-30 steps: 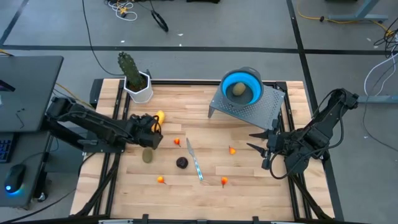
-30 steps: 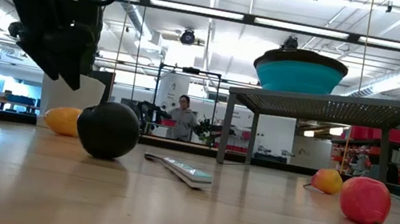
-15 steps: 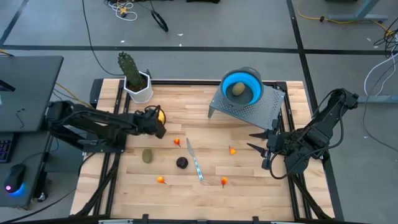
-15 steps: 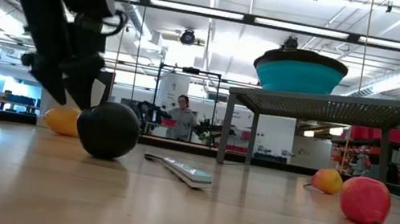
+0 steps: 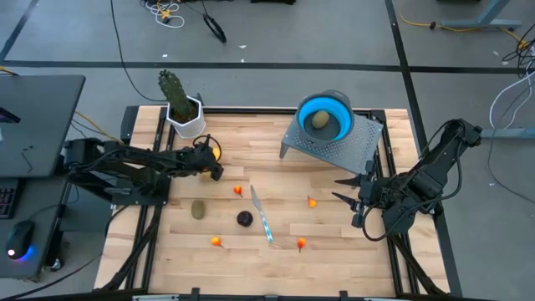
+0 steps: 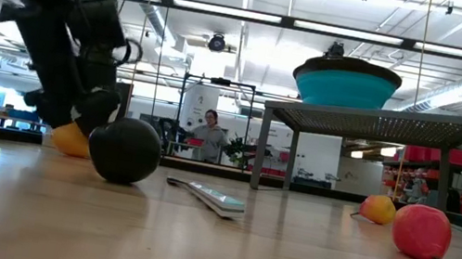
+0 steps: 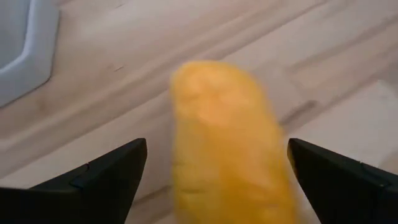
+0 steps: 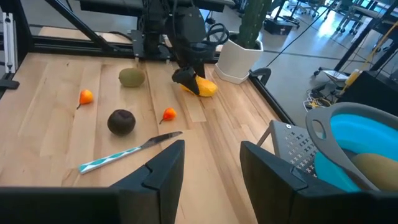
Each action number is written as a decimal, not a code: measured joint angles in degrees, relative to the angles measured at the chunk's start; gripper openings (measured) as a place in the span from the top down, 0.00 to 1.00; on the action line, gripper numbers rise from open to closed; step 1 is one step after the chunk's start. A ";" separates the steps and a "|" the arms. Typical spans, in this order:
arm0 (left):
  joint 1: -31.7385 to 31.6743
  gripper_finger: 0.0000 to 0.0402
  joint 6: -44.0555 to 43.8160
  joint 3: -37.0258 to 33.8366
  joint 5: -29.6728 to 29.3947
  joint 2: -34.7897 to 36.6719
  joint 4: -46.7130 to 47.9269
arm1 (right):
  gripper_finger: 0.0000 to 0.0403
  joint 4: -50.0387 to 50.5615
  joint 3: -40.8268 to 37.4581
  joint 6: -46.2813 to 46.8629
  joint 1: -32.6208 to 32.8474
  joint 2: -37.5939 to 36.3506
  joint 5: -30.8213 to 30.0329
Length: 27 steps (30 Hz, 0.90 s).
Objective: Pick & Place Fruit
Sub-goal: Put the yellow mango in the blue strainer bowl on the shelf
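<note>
Wooden table [image 5: 334, 234]: yellow fruit [image 7: 227, 143] lengthwise between pincer fingers [image 7: 106, 177]

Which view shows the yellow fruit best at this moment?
The left wrist view: the yellow fruit fills the picture, lying between the open fingers of the left gripper. In the high view the gripper hides most of it. The low view shows it partly behind the arm and purple ball. The right wrist view shows it small and distant.

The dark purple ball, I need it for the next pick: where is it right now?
In the high view the dark purple ball lies on the table's front middle, beside the knife, with an olive-brown oval on its left-arm side.
</note>
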<state>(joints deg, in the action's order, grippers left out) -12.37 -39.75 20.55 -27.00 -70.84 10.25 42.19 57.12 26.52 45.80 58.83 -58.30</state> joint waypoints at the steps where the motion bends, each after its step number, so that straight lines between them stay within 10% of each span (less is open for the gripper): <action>1: -0.59 0.01 0.05 -0.56 0.71 -0.61 -0.59 | 0.58 -0.02 0.00 0.00 -0.02 0.00 0.02; 27: -1.30 0.42 2.73 -2.25 6.88 -6.70 -23.96 | 0.58 -0.02 -0.02 -0.01 -0.01 -0.01 -0.07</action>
<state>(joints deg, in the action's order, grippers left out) -13.67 -37.01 18.29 -20.11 -77.54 -13.71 42.17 57.10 26.51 45.79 58.82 -58.37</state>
